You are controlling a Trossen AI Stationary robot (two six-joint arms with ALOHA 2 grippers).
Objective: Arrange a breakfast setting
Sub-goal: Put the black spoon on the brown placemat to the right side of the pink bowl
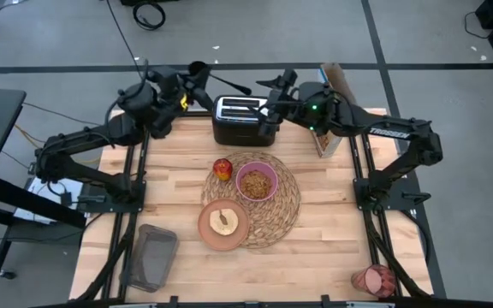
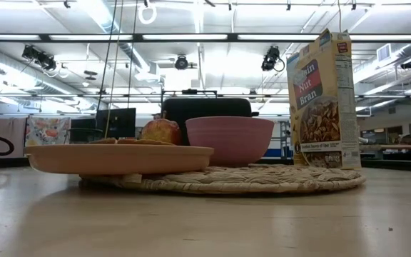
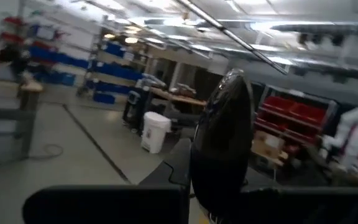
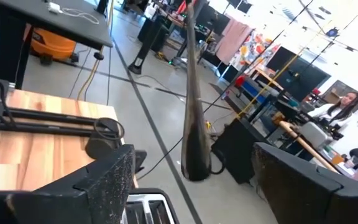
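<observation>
Plate (image 1: 223,224) w/ food sits nearest, overlapping the near-left edge of the straw mat (image 1: 282,214); bowl (image 1: 257,182) is filled and on the mat, apple (image 1: 222,168) at its far-left rim, so that part looks done. Left to do: spoon (image 3: 222,143) is up in the air over the toaster (image 1: 242,120), left hand (image 1: 202,75) clamped on it, right hand (image 1: 274,85) open around the handle. Tumbler (image 1: 373,280) lies well apart at the counter's (image 1: 332,239) near-right corner; cereal box (image 1: 328,128) far right and dark tray (image 1: 154,257) near left are clear of the mat.
</observation>
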